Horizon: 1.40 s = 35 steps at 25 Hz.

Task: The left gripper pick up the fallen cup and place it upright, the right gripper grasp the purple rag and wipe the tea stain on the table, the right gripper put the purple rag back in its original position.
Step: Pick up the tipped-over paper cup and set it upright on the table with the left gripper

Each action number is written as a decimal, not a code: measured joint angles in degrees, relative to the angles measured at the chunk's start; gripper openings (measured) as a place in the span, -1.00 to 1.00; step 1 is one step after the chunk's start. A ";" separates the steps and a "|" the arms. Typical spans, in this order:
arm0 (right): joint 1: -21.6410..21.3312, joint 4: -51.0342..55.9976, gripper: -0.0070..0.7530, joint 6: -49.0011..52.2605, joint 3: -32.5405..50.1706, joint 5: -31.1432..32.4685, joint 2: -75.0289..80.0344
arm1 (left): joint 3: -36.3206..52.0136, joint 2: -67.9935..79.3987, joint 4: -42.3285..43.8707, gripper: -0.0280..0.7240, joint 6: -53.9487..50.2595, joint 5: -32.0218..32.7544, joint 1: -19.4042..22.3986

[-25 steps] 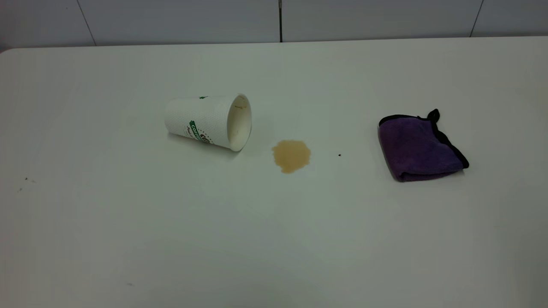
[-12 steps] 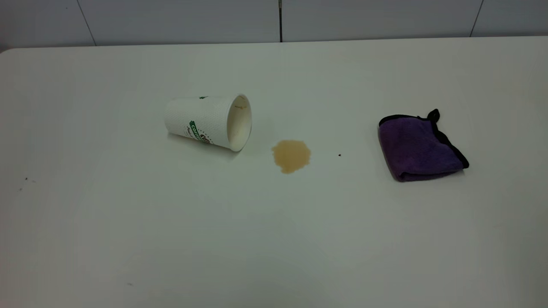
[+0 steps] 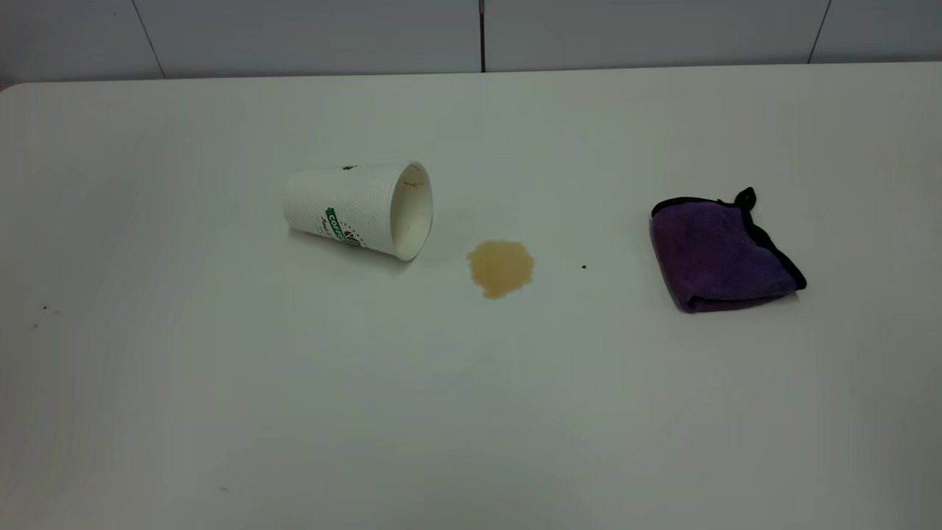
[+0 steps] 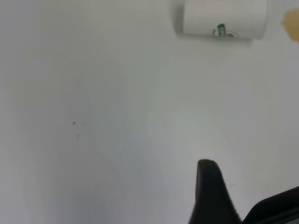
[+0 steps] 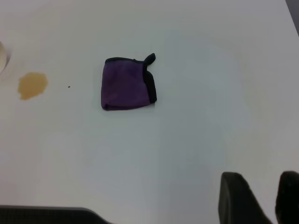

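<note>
Cup [image 3: 358,210] on its side, left of centre on table [image 3: 471,412], long axis running left to right, mouth toward stain [image 3: 500,268] just beside it. Well apart from left gripper [image 4: 219,200], the nearer arm; side wall facing it. Left gripper mostly cut off, open, nothing held. Right gripper [image 5: 260,186] parted, empty, far from rag [image 3: 721,254]. Neither arm visible from outside.

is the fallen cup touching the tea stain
Apart. In the exterior view a strip of bare white table shows between the rim of the cup and the tea stain.
</note>
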 joint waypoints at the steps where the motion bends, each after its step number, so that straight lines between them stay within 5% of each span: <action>1: 0.00 0.00 -0.36 0.00 0.00 0.00 0.00 | -0.15 2.51 0.00 0.46 0.49 -1.43 -1.82; 7: 0.00 0.00 -0.36 0.00 0.00 0.00 0.00 | -3.50 18.21 -0.13 0.57 -0.77 -10.12 -13.26; 15: 0.00 0.00 -0.36 0.00 0.00 0.00 0.00 | -18.48 38.86 1.84 0.57 -4.58 -12.48 -22.31; 20: 0.00 0.00 -0.36 0.00 0.00 0.00 0.00 | -29.94 48.85 16.47 0.57 -14.80 -7.07 -26.18; 24: 0.00 0.00 -0.36 0.00 0.00 0.00 0.00 | -37.62 55.31 31.08 0.57 -33.55 -3.51 -27.81; 35: 0.00 0.00 -0.36 0.00 0.00 0.00 0.00 | -47.19 68.05 62.46 0.57 -71.36 1.78 -32.91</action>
